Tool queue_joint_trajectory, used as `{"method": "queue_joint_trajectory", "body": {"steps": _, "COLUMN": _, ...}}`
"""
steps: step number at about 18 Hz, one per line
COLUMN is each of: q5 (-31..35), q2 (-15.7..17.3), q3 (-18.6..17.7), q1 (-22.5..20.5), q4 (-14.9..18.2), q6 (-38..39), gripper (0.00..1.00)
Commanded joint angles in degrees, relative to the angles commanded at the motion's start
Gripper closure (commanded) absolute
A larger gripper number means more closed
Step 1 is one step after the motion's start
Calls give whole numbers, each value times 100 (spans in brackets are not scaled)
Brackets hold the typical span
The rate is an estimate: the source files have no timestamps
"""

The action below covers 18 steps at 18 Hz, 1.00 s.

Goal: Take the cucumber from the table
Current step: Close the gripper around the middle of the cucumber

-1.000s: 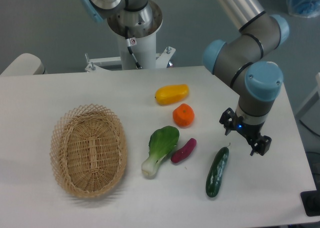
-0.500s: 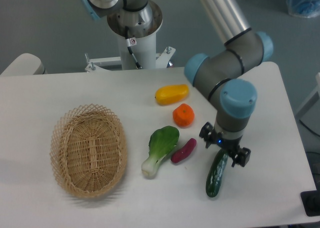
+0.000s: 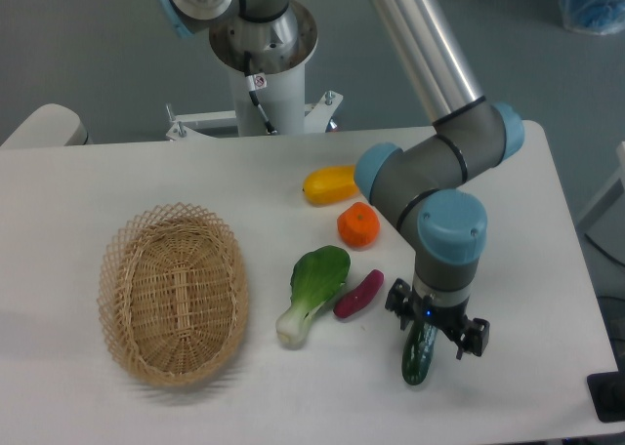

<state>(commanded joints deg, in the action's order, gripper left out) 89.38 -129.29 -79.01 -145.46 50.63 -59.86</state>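
A: Gripper (image 3: pixel 436 324) noted low over the upper half of the cucumber (image 3: pixel 420 354), fingers spread to either side of it. Contact cannot be confirmed; nothing is pinched as seen.

B: Position of the cucumber logged?

A: It is laid flat on the table (image 3: pixel 78 182), front right, long axis running roughly toward the camera, lower end free, upper end hidden under the wrist. The eggplant (image 3: pixel 358 294) is just beside it to the left, apart from it.

B: Handling?

A: It is judged stiff and fairly light, with a glossy skin that may slide between smooth fingers. A grip across the narrow width near the middle would be favoured, so that it hangs level; a hold too near one end is likely to let it tip.

B: Surroundings?

A: Bok choy (image 3: pixel 314 291) is recorded beside the eggplant, an orange (image 3: pixel 358 224) and a yellow pepper (image 3: pixel 329 183) behind, a wicker basket (image 3: pixel 174 292) at left. The tabletop is white, smooth, matte. The robot base (image 3: pixel 264 69) is mounted at the far edge; grey floor beyond.
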Motion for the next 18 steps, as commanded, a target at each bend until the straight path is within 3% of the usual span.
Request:
{"method": "queue_joint_trajectory", "body": {"steps": 8, "q5": 9, "q2": -132, "q3": 44, "q1": 70, "q4": -61, "q6": 141, "gripper": 0}}
{"method": "queue_joint_trajectory", "body": {"steps": 11, "q5": 79, "q2": -237, "q3": 44, "q1": 70, "q4": -289, "q6": 167, "gripper": 0}}
{"method": "queue_joint_trajectory", "body": {"steps": 18, "q5": 386, "q2": -237, "q3": -44, "q1": 149, "q4": -290, "q6": 238, "gripper": 0}}
